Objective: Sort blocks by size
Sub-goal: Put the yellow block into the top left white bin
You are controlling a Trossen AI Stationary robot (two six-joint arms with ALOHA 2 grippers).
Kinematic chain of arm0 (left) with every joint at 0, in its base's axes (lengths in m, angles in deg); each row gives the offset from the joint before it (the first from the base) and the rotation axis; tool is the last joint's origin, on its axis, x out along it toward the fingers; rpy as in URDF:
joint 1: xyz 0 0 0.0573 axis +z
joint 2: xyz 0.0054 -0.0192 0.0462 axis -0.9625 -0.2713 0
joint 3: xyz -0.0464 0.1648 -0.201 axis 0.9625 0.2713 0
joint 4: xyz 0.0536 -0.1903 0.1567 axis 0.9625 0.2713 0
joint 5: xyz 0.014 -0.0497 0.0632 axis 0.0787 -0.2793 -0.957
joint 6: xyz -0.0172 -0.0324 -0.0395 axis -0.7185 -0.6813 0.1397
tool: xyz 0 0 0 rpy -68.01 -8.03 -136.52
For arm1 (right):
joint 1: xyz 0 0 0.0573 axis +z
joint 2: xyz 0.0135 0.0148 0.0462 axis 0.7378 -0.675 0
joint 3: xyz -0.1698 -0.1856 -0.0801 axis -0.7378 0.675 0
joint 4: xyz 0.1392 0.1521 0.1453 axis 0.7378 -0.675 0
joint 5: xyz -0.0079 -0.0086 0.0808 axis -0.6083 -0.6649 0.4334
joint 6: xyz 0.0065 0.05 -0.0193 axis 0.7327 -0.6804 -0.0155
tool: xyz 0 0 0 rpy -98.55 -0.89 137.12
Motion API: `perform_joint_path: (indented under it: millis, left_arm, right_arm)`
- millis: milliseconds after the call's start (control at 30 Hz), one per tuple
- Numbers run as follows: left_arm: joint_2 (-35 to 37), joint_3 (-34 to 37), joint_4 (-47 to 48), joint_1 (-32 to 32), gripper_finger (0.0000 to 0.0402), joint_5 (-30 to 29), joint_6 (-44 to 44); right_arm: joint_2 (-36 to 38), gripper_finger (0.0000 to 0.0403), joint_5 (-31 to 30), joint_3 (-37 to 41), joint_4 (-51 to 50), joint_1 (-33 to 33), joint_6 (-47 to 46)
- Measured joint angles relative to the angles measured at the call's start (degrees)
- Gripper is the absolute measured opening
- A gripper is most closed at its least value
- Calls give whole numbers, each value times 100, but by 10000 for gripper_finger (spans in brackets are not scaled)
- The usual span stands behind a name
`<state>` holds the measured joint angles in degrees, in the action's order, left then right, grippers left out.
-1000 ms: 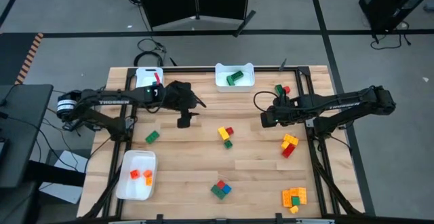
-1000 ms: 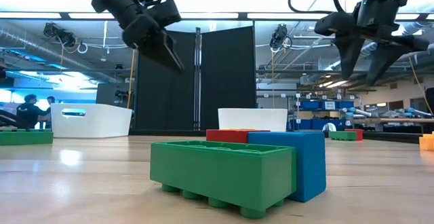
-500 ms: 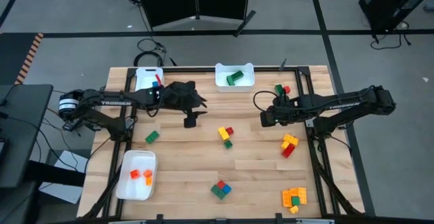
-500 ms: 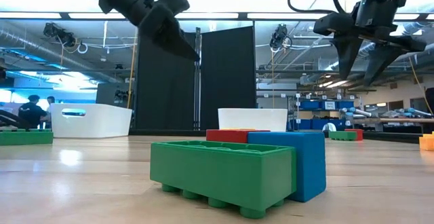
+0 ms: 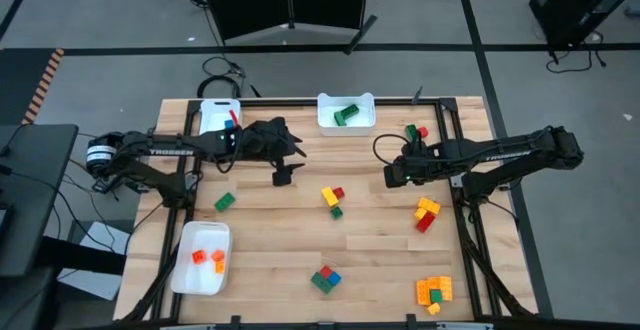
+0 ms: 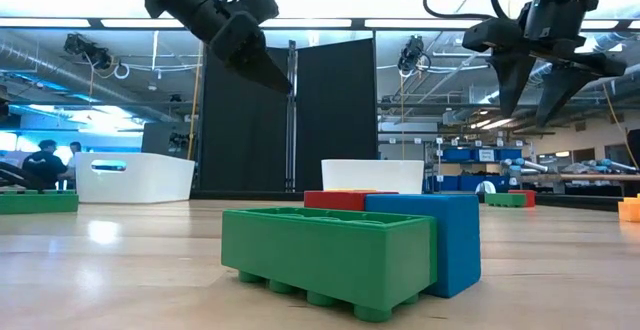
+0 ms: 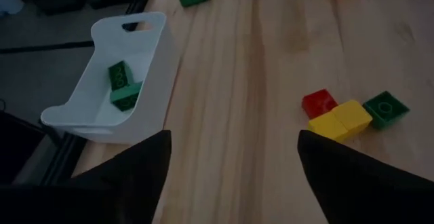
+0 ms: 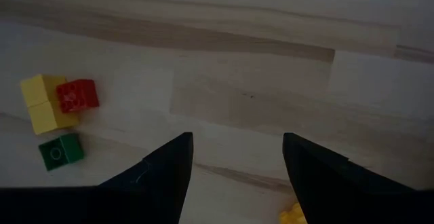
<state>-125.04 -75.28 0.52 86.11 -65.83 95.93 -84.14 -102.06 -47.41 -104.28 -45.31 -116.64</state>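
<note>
Studded bricks lie loose on the wooden table. A yellow, red and green cluster [image 5: 333,199] sits mid-table and also shows in the left wrist view [image 7: 349,112] and the right wrist view [image 8: 57,108]. My left gripper [image 5: 285,175] hangs open and empty above the table, left of and a little beyond this cluster; its wrist view [image 7: 234,149] shows bare wood between the fingers. My right gripper [image 5: 392,177] hangs open and empty to the cluster's right, also over bare wood [image 8: 237,146]. A single green brick [image 5: 224,202] lies left of centre.
A white tray [image 5: 368,120] holding green bricks [image 7: 122,85] stands at the far edge. A second tray [image 5: 212,118] stands far left and a third [image 5: 190,270], holding orange bricks, near left. Other clusters: green-blue-red [image 5: 324,279], yellow-red [image 5: 426,215], orange-yellow [image 5: 434,291], green-red [image 5: 415,131].
My left gripper has moved a little toward the table's right edge, nearer the mid-table cluster, and has risen slightly. It stays open and empty. My right arm has kept still and no brick has moved.
</note>
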Motion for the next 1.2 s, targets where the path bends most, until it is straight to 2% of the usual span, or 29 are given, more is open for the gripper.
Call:
perform_joint_path:
  millis: [167, 333, 400, 567, 800, 1067, 1200]
  left_arm:
    - [0, 0, -64, 2, 356, 0, -116]
    - [-85, 0, -500, 7, 356, -113, -1559]
    - [-136, 2, -603, 56, 354, 43, -1603]
    - [-424, -56, -735, 90, 348, 1089, -1012]
    - [-1290, -637, -387, 90, 336, 2071, 332]
    - [-2317, -1503, 838, 88, 333, 2231, 2111]
    - [-2896, -2020, 1240, 83, 333, 2235, 2493]
  right_arm:
    - [0, 240, -41, 0, 0, 0, 5]
    - [0, 240, -83, 0, 2, 0, 8]
    - [1, 240, -83, 2, 0, 1, 8]
    - [2, 240, -119, 4, 52, 3, 148]
    - [2, 240, -151, 7, 315, 7, 157]
    - [0, 240, -151, 7, 393, 9, 157]
    - [0, 240, -151, 7, 425, 9, 157]
